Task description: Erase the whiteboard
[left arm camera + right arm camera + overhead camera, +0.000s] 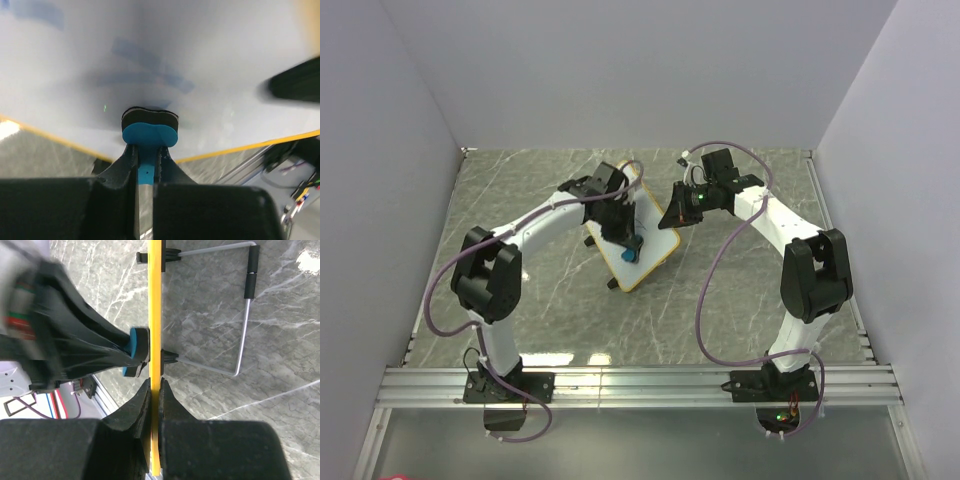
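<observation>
The whiteboard (654,243), white with a tan-yellow frame, stands tilted in the middle of the table. In the left wrist view its white face (75,65) fills the upper part of the frame, with faint blurred blue marks (145,65). My left gripper (146,155) is shut on the blue eraser (150,131), whose dark pad presses against the board; the eraser also shows from above (629,255). My right gripper (156,390) is shut on the board's yellow edge (155,300), seen end-on. In the top view the right gripper (680,215) holds the board's right side.
A wire stand (242,315) with black sleeves sticks out behind the board. The marble table (740,300) is walled by white panels. An aluminium rail (640,385) runs along the near edge by the arm bases.
</observation>
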### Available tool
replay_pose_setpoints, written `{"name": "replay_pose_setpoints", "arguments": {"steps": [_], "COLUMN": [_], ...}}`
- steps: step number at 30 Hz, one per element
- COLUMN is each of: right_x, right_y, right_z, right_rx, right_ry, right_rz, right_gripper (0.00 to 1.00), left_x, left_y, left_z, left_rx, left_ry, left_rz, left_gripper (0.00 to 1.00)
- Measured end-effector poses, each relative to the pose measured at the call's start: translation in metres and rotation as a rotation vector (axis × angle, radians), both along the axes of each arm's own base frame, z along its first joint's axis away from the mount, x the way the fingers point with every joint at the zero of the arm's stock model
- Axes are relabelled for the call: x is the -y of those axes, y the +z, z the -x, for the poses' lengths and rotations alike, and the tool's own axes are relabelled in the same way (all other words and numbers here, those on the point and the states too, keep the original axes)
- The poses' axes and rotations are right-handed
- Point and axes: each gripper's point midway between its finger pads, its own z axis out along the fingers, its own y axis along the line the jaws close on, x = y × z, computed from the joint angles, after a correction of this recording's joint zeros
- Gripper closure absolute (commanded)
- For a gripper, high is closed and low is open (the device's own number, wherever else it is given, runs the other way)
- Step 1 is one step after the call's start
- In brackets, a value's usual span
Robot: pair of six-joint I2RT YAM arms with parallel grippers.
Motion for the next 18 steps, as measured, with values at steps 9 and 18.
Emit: {"name": "replay_pose_setpoints", "arguments": {"steps": [9,18], "right_x": [0.001,0.000], "right_y": [-0.002,-0.002], "right_z": [0.000,0.000], "right_rx": [-0.002,-0.011], "right_ry": [-0.005,-0.006], "right_rz": [0.007,0.002], "right_gripper": [1.00,1.00], "left_x": [0.008,-0.042], "left_y": [0.021,-0.004], "left_z": [-0.049,-0.092], "left_rx": [0.050,0.048], "left_ry": [0.080,0.253], "left_rz": [0.101,0.119], "left_gripper": [1.00,1.00]}}
